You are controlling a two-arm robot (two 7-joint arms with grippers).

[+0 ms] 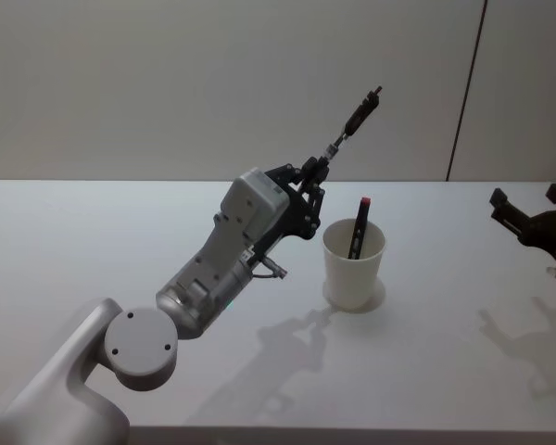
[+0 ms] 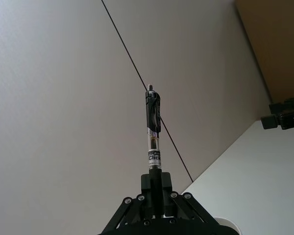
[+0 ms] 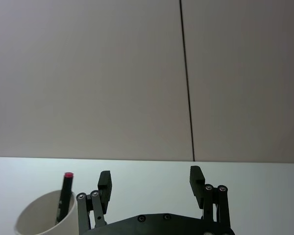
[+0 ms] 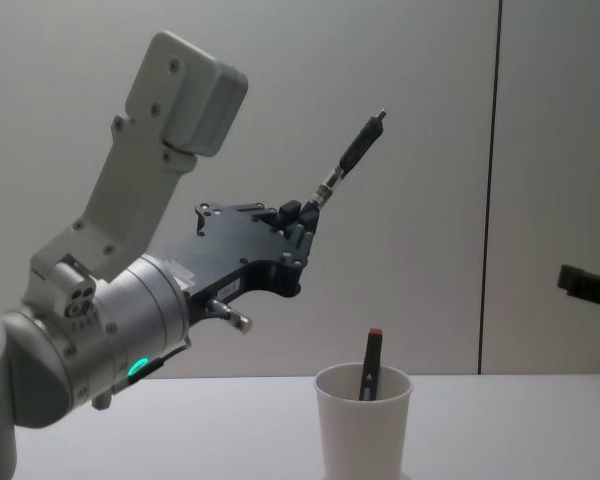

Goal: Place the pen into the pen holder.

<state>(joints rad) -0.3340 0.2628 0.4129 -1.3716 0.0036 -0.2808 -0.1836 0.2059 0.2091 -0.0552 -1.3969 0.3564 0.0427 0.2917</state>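
The jaws of the left gripper [image 1: 317, 174] are clamping the lower end of the pen [image 1: 357, 116], holding it high above the bench [image 1: 93, 232] with its clip end tilting up and away toward the wall [image 1: 167, 83]. The pen is hanging in the air above and just left of the pen holder [image 1: 352, 278], a white paper cup standing upright on the bench with a second, red-capped pen [image 1: 360, 227] leaning inside. The carrying step seems to be in hand, the drop not yet made. The next move is probably calling for bringing the pen over the rim, turning the wrist until its free end is pointing down into the mouth, and releasing clear of the other pen. The right gripper [image 3: 150, 180] is sitting idle off to the right, jaws apart and holding nothing. The bench is looking plain, glossy and white, and the pale panelled wall is showing one thin dark seam [image 1: 468, 88].
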